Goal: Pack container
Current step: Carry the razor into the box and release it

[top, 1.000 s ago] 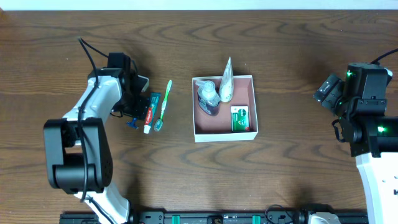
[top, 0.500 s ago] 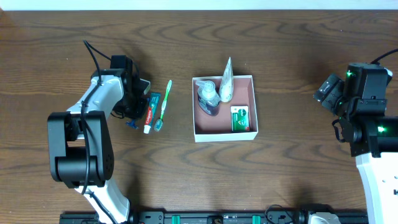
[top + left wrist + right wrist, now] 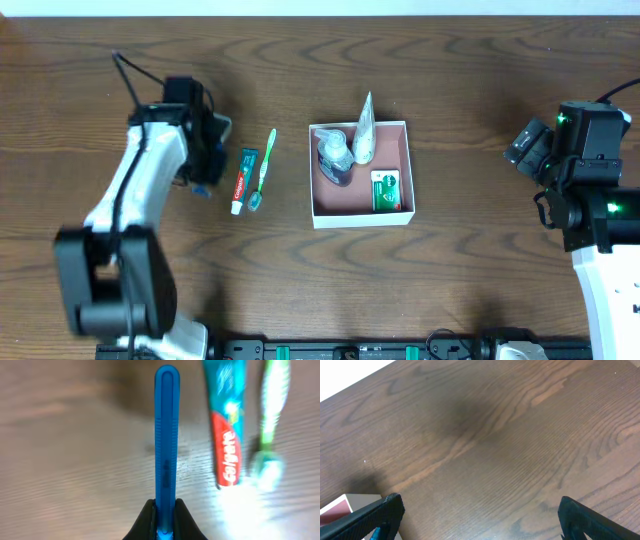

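The container [image 3: 404, 172], a white-walled square box with a pink inside, stands mid-table. In it are a clear bottle [image 3: 335, 158], a white tube [image 3: 364, 130] and a green packet [image 3: 386, 190]. My left gripper [image 3: 165, 506] is shut on a slim blue handle [image 3: 166, 435], which points away from the jaws above the wood. From overhead this gripper [image 3: 205, 182] hangs left of a red-green toothpaste tube [image 3: 241, 181] and a green toothbrush [image 3: 265, 168]. My right gripper [image 3: 480, 520] stands open over bare wood, with the container's corner [image 3: 340, 505] at its left finger.
Toothpaste tube [image 3: 227, 435] and green toothbrush [image 3: 270, 420] lie side by side on the table just right of the held handle. The right arm's base [image 3: 600, 210] is at the front edge of the brown wooden table [image 3: 470, 280].
My left gripper has closed on the blue handle and moved with it a little left, away from the toothpaste. The right arm has not moved.
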Robot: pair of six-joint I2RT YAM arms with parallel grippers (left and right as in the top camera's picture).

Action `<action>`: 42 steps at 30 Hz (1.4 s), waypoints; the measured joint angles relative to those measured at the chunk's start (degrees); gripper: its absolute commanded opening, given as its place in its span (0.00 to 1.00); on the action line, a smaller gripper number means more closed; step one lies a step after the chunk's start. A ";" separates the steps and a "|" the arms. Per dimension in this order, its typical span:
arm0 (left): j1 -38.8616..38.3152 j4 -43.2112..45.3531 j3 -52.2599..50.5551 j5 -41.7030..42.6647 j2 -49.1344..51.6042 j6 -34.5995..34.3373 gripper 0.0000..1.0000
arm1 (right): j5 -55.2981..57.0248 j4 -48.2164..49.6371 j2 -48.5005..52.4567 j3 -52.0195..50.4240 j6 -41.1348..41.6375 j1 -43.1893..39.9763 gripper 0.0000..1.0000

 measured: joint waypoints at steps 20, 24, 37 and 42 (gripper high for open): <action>-36.09 11.69 3.34 3.08 -5.92 9.75 0.06 | 0.00 0.02 0.00 0.00 0.00 0.00 0.99; -37.11 13.31 2.71 3.06 0.66 9.97 0.06 | 0.00 0.00 0.00 0.00 0.00 0.00 0.99; -41.38 13.73 2.47 0.35 6.43 9.84 0.42 | 0.02 0.00 0.00 0.00 0.00 0.00 0.99; -40.11 4.90 2.75 -3.19 4.22 6.08 0.43 | 0.02 0.02 -0.02 0.00 0.00 0.00 0.99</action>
